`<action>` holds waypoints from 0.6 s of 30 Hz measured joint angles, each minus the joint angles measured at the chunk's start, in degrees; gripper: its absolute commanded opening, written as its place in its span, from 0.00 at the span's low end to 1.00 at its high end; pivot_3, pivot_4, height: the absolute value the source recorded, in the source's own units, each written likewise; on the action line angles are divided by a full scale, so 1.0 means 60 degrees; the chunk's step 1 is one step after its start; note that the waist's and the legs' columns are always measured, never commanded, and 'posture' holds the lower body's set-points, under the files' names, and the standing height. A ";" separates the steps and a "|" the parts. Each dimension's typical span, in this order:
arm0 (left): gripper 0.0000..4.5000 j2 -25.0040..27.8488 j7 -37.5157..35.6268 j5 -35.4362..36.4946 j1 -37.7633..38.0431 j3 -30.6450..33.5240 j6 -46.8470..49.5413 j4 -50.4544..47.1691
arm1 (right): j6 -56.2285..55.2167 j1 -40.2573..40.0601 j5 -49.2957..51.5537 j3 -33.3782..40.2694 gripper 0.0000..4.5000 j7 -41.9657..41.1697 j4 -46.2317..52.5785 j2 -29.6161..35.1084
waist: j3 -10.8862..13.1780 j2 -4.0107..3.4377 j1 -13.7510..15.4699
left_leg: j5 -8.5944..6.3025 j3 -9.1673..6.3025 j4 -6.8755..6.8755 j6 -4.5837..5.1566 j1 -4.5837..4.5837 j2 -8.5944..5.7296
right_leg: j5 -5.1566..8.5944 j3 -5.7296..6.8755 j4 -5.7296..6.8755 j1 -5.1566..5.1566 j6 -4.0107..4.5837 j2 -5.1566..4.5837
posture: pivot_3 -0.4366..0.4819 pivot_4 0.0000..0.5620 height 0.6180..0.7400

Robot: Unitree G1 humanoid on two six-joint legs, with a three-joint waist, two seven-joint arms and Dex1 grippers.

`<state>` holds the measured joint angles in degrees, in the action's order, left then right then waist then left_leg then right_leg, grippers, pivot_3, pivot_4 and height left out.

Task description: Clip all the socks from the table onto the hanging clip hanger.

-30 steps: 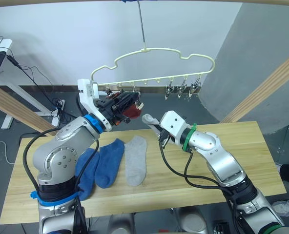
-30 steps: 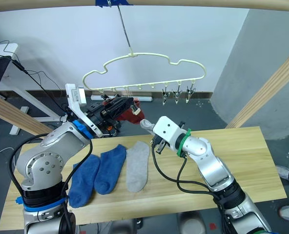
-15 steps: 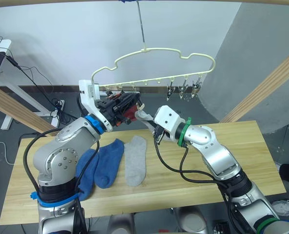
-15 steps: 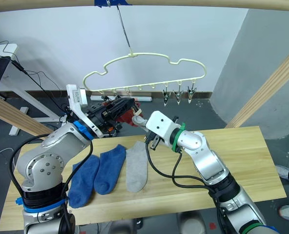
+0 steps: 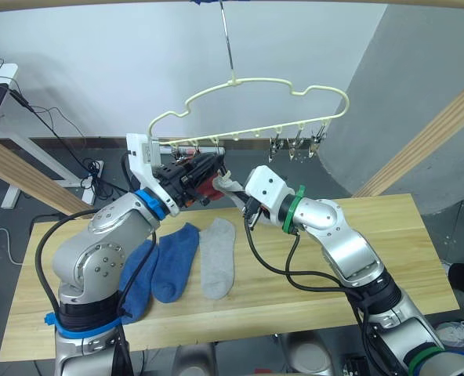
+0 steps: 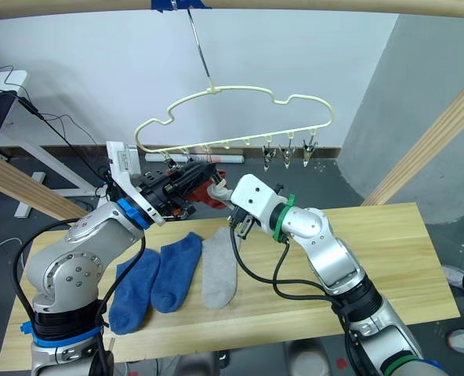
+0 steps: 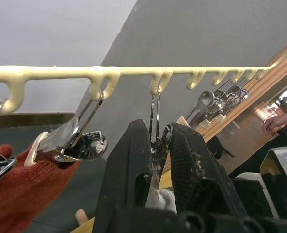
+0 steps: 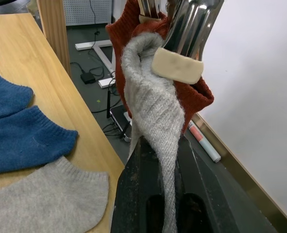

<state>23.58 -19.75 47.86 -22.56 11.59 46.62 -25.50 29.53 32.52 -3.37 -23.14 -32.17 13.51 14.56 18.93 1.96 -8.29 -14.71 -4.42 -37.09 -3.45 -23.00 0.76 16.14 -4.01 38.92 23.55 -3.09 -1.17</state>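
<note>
Your right gripper (image 8: 155,160) was clamped on a grey sock (image 8: 153,104), feeding it into a clip (image 8: 187,29) your left gripper (image 7: 155,145) pinched. A red sock (image 7: 22,184) hung clipped on the clip hanger (image 5: 248,82). Three socks (image 5: 181,262) lay on the table (image 5: 404,235).

Clip hanger (image 5: 255,106): hook top cut off at frame edge; left clips masked by left gripper (image 5: 213,167).

Red sock (image 8: 134,22): top runs off frame; lower part behind grey sock (image 8: 155,109), whose tail sinks out of sight between the right gripper (image 8: 158,160) fingers.

Left blue sock (image 5: 140,278): partly under the left arm.

Clip (image 7: 155,141): jaw end sticking out past the left fingers.
</note>
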 measured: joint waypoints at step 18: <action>0.72 0.0460 -0.0402 -0.0364 0.0487 -0.0141 -0.0300 -0.0062 | 0.0206 0.0026 0.0003 -0.0114 0.31 -0.0298 0.0002 0.0013 | 0.0000 0.0000 0.0006 | 0.0000 -0.0008 0.0004 0.0000 -0.0001 0.0002 | 0.0000 -0.0001 -0.0001 0.0005 0.0000 -0.0001 | 0.24 0.58 1.00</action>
<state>26.34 -22.17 45.68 -19.64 10.75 44.83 -25.88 30.77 32.67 -3.35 -23.82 -33.96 13.52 14.64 18.93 1.96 -8.25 -14.71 -4.47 -37.07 -3.45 -23.01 0.77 16.14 -4.02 38.92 23.58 -3.09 -1.17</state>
